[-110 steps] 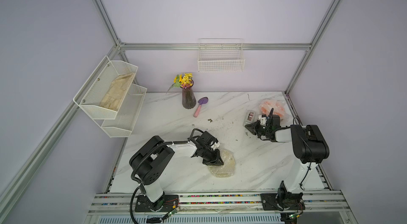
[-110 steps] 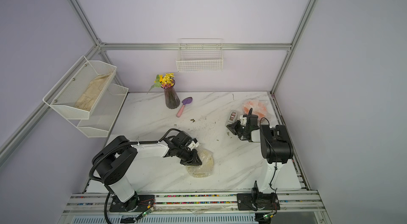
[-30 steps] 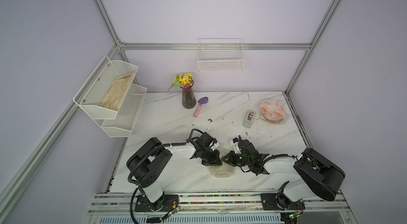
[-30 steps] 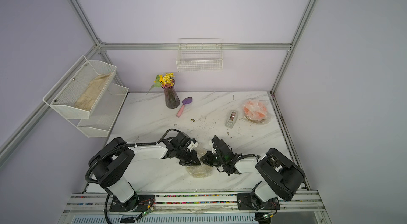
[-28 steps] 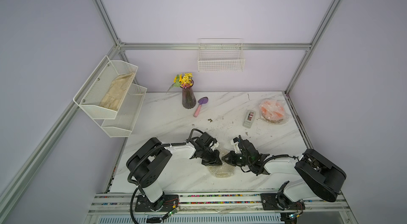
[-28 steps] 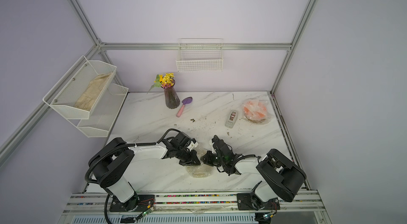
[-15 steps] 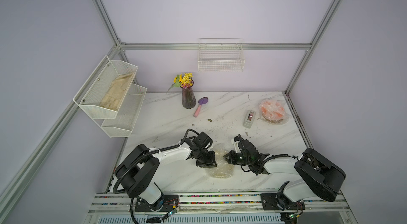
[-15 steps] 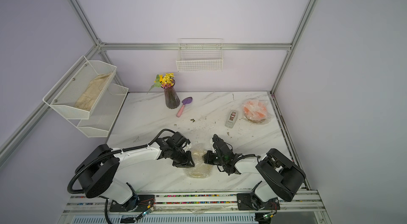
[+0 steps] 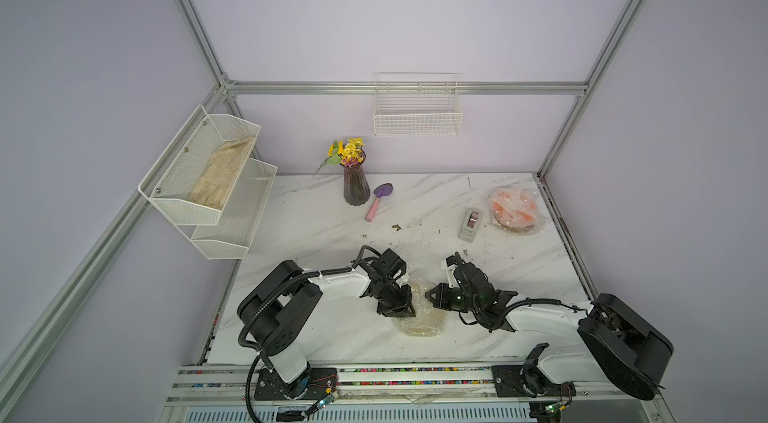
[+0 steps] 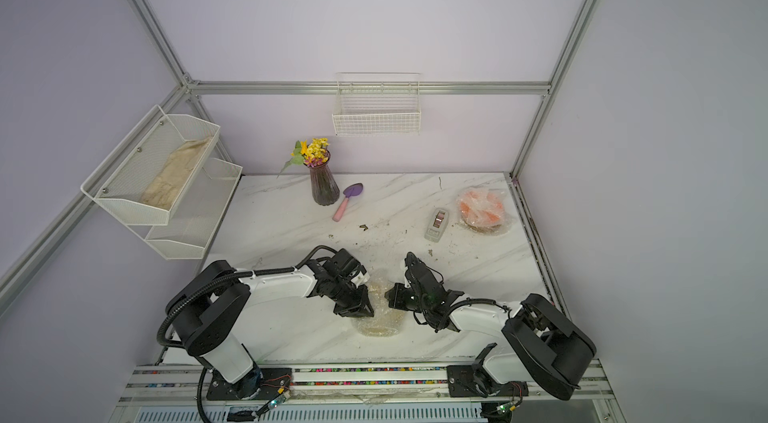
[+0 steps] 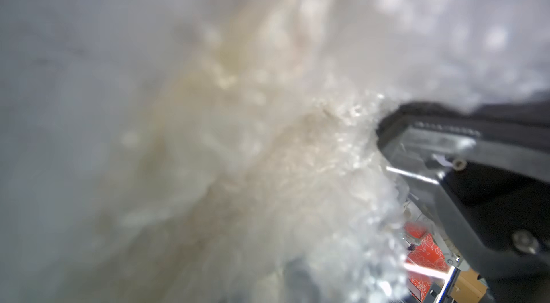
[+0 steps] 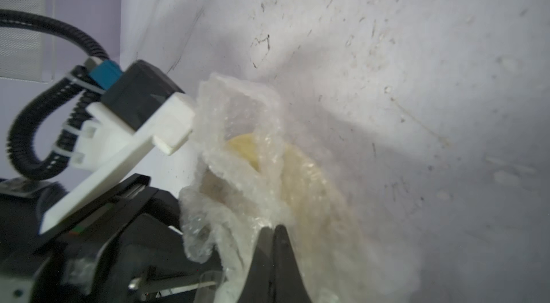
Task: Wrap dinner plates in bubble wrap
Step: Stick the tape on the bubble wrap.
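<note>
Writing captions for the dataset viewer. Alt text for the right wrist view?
Crumpled bubble wrap is bunched over a cream plate on a scuffed marble table, with one flap standing up. The right gripper, jaws shut, has its tip at the wrap's edge. The left arm, with a white mount and black ribbed cable, works at the far side.

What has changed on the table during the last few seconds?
The right gripper swung from beside the tape dispenser to the bubble wrap near the front, shut against it. The left gripper stayed there; dispenser, orange plate and vase unmoved.
</note>
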Motion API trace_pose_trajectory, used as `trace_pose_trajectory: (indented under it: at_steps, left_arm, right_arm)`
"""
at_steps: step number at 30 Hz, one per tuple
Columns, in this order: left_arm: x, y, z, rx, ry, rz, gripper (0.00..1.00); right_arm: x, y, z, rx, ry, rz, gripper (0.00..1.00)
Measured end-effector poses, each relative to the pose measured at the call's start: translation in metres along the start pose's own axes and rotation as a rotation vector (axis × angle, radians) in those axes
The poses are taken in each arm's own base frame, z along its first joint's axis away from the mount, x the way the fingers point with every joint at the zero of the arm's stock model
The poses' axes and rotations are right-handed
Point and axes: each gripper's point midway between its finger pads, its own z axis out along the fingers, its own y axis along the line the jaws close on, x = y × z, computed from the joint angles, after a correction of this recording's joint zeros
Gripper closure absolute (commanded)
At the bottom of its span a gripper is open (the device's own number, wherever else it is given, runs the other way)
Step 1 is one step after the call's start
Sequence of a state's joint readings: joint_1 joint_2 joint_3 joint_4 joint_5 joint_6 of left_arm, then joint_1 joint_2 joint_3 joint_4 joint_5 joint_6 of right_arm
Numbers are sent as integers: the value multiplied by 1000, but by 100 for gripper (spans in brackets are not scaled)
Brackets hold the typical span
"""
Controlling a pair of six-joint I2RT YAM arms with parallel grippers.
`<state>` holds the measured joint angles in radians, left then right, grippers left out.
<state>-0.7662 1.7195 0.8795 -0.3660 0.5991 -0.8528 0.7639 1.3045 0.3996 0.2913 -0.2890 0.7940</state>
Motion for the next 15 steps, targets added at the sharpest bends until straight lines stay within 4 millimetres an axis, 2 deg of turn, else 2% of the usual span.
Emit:
trace_pose_trajectory:
  at_steps: [6, 9, 15]
  left_arm:
    - [-4, -9, 9, 46, 31, 10, 83]
    - [-4, -10, 9, 50, 33, 12, 83]
    - [-4, -10, 9, 51, 33, 13, 83]
  right_arm:
    - [-12, 27, -26, -59, -41, -40, 100]
    - [-14, 39, -29, -99, -37, -53, 100]
    - [2, 29, -17, -80, 49, -46, 100]
